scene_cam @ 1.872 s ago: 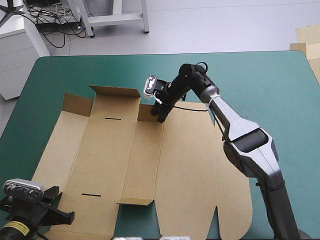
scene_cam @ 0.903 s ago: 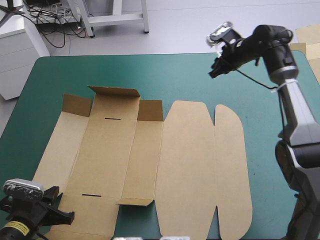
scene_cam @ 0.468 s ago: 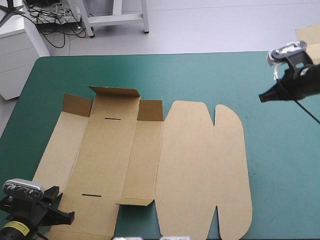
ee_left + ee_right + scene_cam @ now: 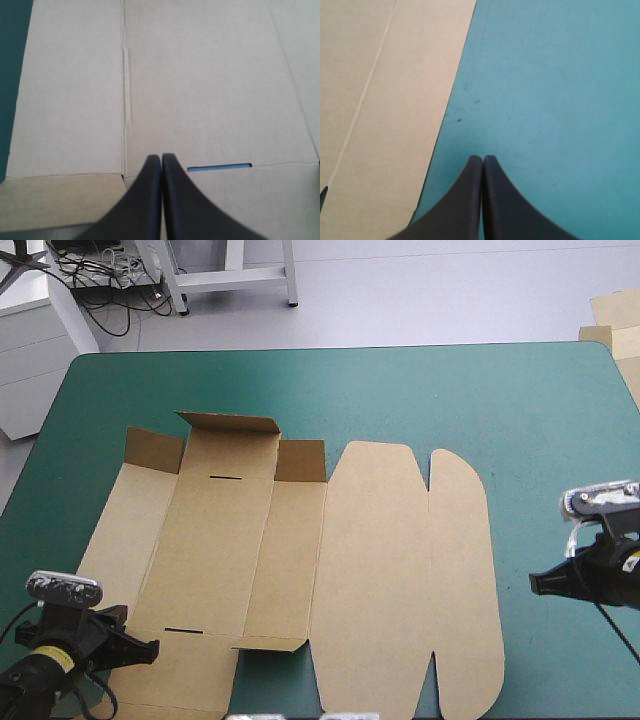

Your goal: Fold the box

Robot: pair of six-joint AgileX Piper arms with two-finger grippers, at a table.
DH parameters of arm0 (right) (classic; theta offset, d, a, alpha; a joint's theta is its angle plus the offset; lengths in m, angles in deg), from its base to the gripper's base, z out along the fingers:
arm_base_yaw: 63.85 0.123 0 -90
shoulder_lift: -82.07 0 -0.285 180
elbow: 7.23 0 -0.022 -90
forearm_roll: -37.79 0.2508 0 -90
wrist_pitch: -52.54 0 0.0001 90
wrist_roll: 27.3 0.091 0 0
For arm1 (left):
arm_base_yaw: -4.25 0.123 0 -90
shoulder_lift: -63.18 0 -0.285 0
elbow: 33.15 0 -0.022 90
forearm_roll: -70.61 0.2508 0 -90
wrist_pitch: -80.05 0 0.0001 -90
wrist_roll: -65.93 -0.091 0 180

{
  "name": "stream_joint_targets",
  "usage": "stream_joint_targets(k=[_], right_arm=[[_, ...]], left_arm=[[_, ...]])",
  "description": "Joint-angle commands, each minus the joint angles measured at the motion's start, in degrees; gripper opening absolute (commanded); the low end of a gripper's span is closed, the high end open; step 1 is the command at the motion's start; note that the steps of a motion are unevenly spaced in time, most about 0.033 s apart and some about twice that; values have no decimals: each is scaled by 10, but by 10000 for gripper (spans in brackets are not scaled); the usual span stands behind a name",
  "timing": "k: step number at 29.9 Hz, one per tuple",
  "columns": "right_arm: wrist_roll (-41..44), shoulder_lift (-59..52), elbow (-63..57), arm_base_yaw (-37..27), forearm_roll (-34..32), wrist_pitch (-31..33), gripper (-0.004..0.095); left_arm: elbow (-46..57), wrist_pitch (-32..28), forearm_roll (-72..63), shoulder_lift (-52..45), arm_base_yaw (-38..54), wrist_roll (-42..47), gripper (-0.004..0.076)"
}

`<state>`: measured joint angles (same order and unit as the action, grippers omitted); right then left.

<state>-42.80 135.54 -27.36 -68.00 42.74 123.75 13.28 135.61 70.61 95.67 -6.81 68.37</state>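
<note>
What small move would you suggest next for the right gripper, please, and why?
Probably move the right gripper toward the rounded right panel of the box and open it. It is shut over bare teal-green cover, beside the board's edge, holding nothing, and that panel lies flat.

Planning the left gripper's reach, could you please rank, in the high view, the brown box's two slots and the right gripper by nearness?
1. Near slot, beside the left gripper.
2. Far slot, toward the box's far edge.
3. Right gripper, beyond the box's right edge.
</note>
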Motion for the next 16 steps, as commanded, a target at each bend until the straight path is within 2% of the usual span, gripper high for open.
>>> stream_joint_targets(k=[1,6,10,12,16], right_arm=[[1,-39,-35,-5,2,-22,-19],[1,-59,-69,-5,30,-9,-19],[-25,-60,-71,-5,58,-5,-20],[-27,-60,-71,-5,72,-5,-20],[-27,-60,-71,-5,70,-5,-20]], left_arm=[[-53,-55,0,80,-1,-14,-10],[-136,-69,61,205,-1,-24,-10],[-200,-125,105,310,26,-17,0],[-243,-117,83,361,69,-32,2],[-319,-95,-30,429,164,-125,1]])
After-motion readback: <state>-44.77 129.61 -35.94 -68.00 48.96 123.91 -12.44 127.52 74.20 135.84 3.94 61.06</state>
